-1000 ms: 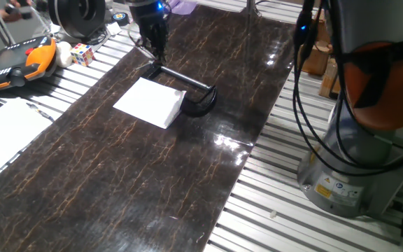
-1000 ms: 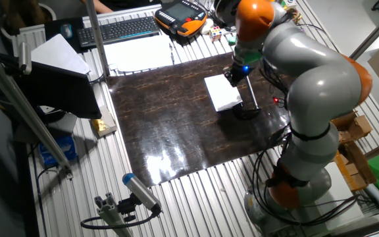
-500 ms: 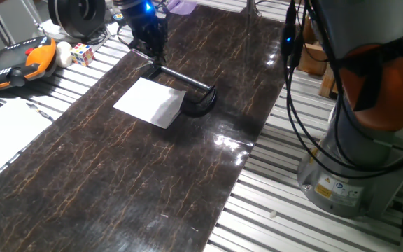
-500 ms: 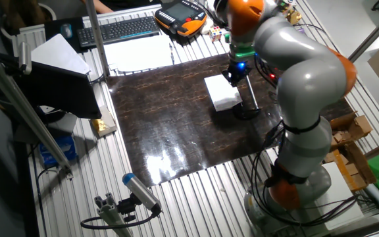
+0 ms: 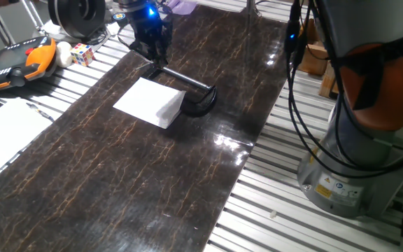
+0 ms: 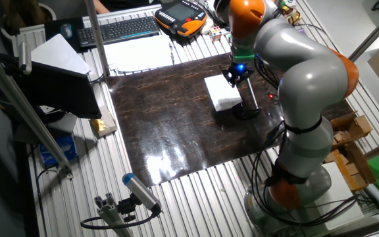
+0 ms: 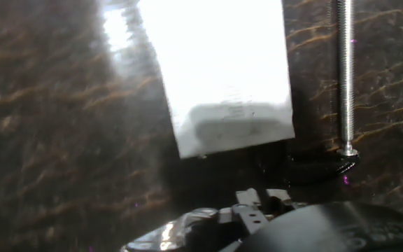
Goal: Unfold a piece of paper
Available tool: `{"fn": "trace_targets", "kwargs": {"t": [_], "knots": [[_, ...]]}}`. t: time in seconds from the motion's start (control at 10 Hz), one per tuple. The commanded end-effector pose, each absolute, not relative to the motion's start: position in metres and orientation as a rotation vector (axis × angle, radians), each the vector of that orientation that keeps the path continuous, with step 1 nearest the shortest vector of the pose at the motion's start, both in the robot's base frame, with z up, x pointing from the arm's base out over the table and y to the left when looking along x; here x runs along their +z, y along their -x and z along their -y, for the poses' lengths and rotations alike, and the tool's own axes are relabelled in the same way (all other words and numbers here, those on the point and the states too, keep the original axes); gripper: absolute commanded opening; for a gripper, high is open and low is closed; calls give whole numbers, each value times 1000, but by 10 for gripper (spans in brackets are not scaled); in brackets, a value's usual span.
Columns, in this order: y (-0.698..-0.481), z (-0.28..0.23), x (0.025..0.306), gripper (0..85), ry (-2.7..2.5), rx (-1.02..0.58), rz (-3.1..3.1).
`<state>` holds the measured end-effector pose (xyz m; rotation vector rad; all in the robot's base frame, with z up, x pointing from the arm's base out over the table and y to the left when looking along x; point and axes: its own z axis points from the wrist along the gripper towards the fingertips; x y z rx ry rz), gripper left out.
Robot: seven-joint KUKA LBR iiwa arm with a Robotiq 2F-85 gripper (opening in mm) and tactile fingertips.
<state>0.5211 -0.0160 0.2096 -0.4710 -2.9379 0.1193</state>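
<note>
The piece of paper point(image 5: 149, 102) lies folded on the dark marbled mat, white and unmarked. It also shows in the other fixed view point(image 6: 222, 93) and at the top centre of the hand view point(image 7: 219, 70). My gripper point(image 5: 156, 59) hangs just beyond the paper's far edge, above the straight end of the black curved-handled tool point(image 5: 194, 94), and does not touch the paper. Its fingers taper to one narrow tip and look shut on nothing. In the other fixed view the gripper point(image 6: 235, 77) is at the paper's right side.
The tool's metal rod point(image 7: 345, 77) runs beside the paper's right edge. An orange teach pendant point(image 5: 12, 63), a colour cube point(image 5: 82, 53) and a larger white sheet point(image 5: 2, 133) lie at the left. A keyboard point(image 6: 120, 29) is at the back. The robot base point(image 5: 369, 140) stands at the right.
My gripper has turned nearly in place and the arm's upper links have swung. The paper and the black tool stay in place.
</note>
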Motion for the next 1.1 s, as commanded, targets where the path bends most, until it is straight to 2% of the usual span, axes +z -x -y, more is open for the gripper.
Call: {"fn": "trace_targets", "kwargs": {"t": [0.0,0.6,1.0], "knots": [[-522,23,195,377,616,109,2925],[-514,74,110,460,630,75,3017],[-512,74,81,467,656,73,3050]]}}
